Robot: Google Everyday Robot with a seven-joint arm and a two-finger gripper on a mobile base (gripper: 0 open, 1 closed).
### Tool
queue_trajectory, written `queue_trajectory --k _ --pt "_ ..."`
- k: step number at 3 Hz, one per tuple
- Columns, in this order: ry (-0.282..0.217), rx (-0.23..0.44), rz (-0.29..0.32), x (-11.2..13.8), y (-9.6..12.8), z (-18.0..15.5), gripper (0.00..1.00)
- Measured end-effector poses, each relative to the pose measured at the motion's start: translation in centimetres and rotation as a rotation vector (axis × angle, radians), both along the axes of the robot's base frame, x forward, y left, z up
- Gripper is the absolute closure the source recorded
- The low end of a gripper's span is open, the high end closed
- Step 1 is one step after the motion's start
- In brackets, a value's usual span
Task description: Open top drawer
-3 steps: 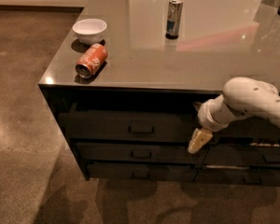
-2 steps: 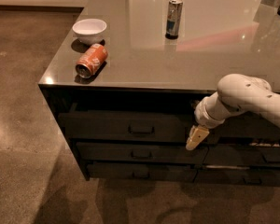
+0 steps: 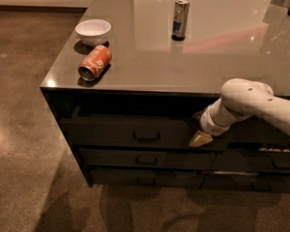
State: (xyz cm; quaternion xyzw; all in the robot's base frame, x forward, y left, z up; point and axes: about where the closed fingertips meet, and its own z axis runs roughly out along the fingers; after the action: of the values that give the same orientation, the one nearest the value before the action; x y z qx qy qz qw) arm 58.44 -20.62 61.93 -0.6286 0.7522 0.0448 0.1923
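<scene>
The top drawer (image 3: 111, 129) is the wide dark front just under the counter, with a small bar handle (image 3: 146, 137) at its centre. A dark gap shows above its front edge. My gripper (image 3: 200, 138) hangs on the white arm (image 3: 246, 103) that reaches in from the right. Its cream tip sits against the right end of the drawer front, well to the right of the handle.
On the grey countertop (image 3: 193, 57) an orange can (image 3: 94, 62) lies on its side near the left edge, beside a white bowl (image 3: 93, 31). A silver can (image 3: 181, 19) stands upright further back. Two shallower drawers (image 3: 145, 159) lie below. Brown floor spreads out to the left.
The gripper has shifted slightly left and downward along the drawer front. The cans and bowl have stayed put.
</scene>
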Motion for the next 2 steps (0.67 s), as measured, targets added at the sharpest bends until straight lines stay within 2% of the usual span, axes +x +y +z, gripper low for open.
queue_trajectory --k 1,2 --pt "0.0 0.0 0.0 0.0 0.0 0.53 0.42" --pt "0.0 0.0 0.0 0.0 0.0 1.06 0.24"
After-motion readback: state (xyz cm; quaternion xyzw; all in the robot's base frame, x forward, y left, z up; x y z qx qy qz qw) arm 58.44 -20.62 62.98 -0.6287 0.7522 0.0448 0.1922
